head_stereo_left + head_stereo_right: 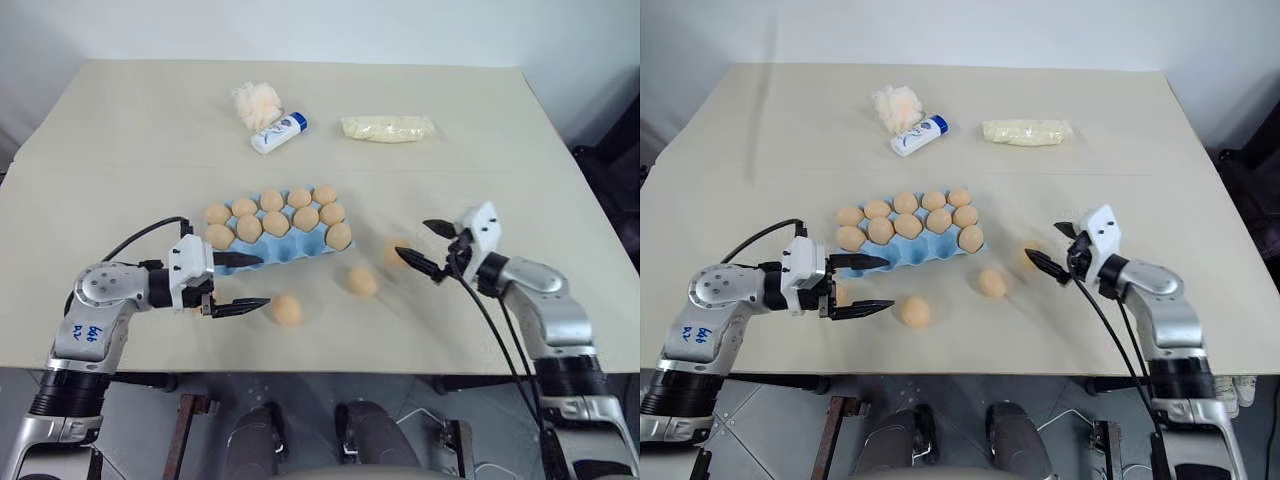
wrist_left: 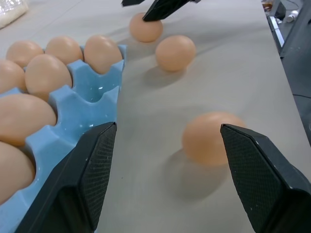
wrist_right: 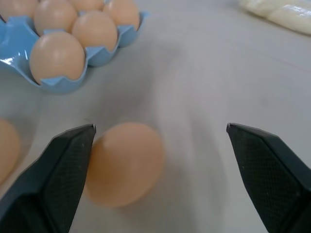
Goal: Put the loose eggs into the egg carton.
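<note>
Level left arm [image 1: 110, 290], fingers [image 1: 240, 306] spread.

bright, even light; soft shadows under eggs [image 2: 212, 137]; right wrist view blurred.

Four loose eggs [image 1: 287, 309] beside blue egg carton [image 1: 300, 247]

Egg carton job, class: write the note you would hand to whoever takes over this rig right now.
Left gripper: open, empty, at the near edge of the egg carton, pointing toward the nearest loose egg.
Right gripper: open, empty, its fingers near the far loose egg, not closed on it.
Middle loose egg lies between those two, on the table.
Done: eleven eggs sit in the carton.
Left: four loose eggs to be placed; at least one empty cup shows on the carton's near side in the left wrist view.
</note>
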Tool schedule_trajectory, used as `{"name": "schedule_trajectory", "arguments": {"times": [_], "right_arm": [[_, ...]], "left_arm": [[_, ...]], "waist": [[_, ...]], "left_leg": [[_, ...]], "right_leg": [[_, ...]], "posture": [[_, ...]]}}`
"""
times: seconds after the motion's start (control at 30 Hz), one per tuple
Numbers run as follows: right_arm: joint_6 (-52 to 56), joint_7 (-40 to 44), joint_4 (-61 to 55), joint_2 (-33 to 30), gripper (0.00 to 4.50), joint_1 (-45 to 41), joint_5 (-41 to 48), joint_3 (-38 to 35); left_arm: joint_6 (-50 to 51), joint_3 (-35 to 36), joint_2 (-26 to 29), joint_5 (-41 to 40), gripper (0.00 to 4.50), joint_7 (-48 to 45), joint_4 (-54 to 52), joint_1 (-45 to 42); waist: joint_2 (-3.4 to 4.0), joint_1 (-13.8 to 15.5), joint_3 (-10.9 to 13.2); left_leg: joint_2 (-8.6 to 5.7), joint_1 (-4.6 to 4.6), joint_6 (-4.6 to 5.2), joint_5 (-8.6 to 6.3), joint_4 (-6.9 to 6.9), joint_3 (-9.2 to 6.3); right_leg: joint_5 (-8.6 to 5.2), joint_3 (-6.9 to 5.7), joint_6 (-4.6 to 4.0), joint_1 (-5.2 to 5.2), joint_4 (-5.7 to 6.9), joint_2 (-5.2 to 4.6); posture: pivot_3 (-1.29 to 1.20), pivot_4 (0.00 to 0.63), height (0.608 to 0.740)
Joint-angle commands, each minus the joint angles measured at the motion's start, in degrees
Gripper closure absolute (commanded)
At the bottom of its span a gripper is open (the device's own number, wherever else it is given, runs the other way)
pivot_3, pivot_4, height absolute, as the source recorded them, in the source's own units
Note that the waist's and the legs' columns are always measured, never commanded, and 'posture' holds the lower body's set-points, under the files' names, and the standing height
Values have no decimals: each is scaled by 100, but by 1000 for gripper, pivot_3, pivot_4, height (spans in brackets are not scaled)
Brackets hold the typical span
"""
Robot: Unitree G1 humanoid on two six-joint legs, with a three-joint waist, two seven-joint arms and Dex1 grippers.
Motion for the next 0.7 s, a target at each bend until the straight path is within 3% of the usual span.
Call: {"name": "schedule_trajectory", "arguments": {"times": [0.03,0.13,0.3,0.53,0.7], "right_arm": [[-209,-3,422,18,0,-107,-216,69],[-320,73,395,65,596,-103,-162,41],[-257,112,35,80,2251,-115,-65,17],[534,46,-959,460,2251,-680,194,317],[871,-94,-986,987,2251,-1204,26,781]], "left_arm": [[29,253,73,-105,866,104,-256,85],[48,369,97,-119,820,171,-243,121],[63,582,111,-120,820,304,-142,138],[65,1054,294,-144,820,367,52,460],[19,1253,373,-91,820,390,198,669]], "waist": [[0,16,0],[0,17,0],[0,-14,0],[1,-75,1],[1,-39,0]], "left_leg": [[0,0,0,0,0,0],[-2,-3,1,-2,0,0],[-3,-2,0,-2,2,1],[6,1,-7,0,-1,1],[5,0,-7,-1,-3,0]], "right_leg": [[0,0,1,0,-1,0],[-4,1,7,0,-1,-1],[-4,1,7,0,3,-2],[-5,3,3,-7,15,4],[-5,0,1,-8,14,0]], "posture": [[0,150,740],[0,150,740],[0,150,740],[0,150,740],[0,150,740]]}}
